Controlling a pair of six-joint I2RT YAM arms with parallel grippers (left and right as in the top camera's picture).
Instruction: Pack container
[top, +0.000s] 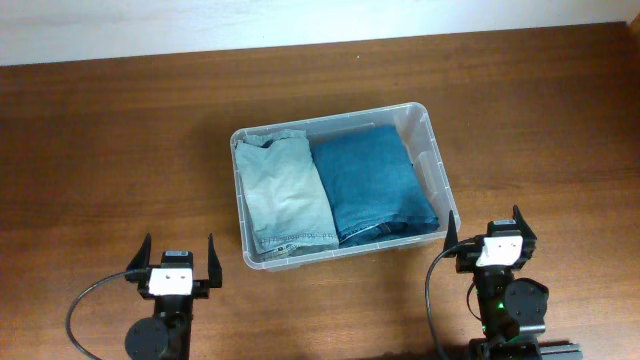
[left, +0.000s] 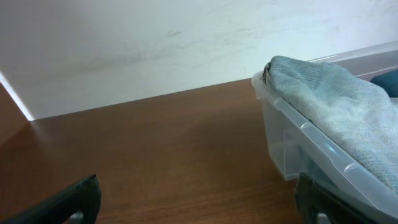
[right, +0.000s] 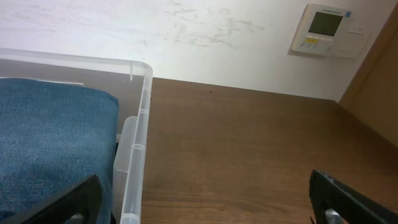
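Observation:
The clear container (top: 430, 135) stands at the table's middle. It holds folded light-blue jeans (top: 285, 195) on the left and folded dark-blue jeans (top: 375, 185) on the right. My left gripper (top: 178, 258) is open and empty near the front edge, left of the container. My right gripper (top: 490, 232) is open and empty beside the container's front right corner. The left wrist view shows the container wall (left: 283, 140) and the light jeans (left: 336, 106) ahead on the right. The right wrist view shows the container rim (right: 140, 134) and the dark jeans (right: 43, 137) on the left.
The brown wooden table (top: 120, 150) runs to a white wall at the back. A wall thermostat (right: 324, 30) shows in the right wrist view. Black cables trail from both grippers at the front edge.

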